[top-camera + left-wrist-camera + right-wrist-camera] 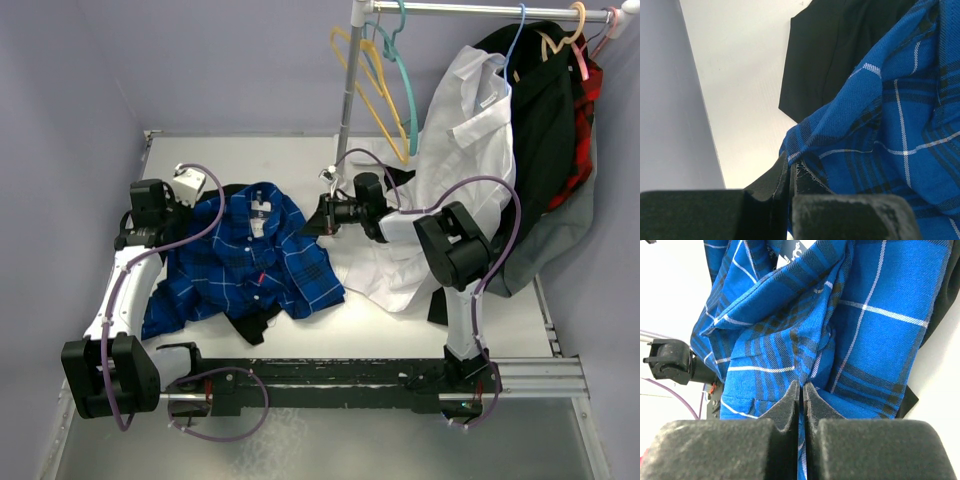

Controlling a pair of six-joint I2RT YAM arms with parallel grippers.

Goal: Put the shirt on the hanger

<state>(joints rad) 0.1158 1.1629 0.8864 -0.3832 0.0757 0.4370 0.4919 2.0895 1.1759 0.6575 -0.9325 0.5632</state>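
The blue plaid shirt [255, 262] lies crumpled on the white table, collar and white neck label [260, 212] facing the back. My left gripper [197, 207] is shut on its left edge; the left wrist view shows the jaws [790, 167] pinching a corner of the plaid cloth [890, 125]. My right gripper [313, 218] is shut on the shirt's right edge; the right wrist view shows the jaws [802, 386] closed on a fold of the plaid [790, 325]. The teal hanger [403, 75] hangs empty on the rail at the back.
A yellow hanger [368, 85] hangs beside the teal one. A white shirt [470, 150], a black garment [545, 100] and other clothes hang on the rail [480, 10] at the right. A black cloth [255, 325] lies under the plaid shirt, also seen in the left wrist view [830, 45].
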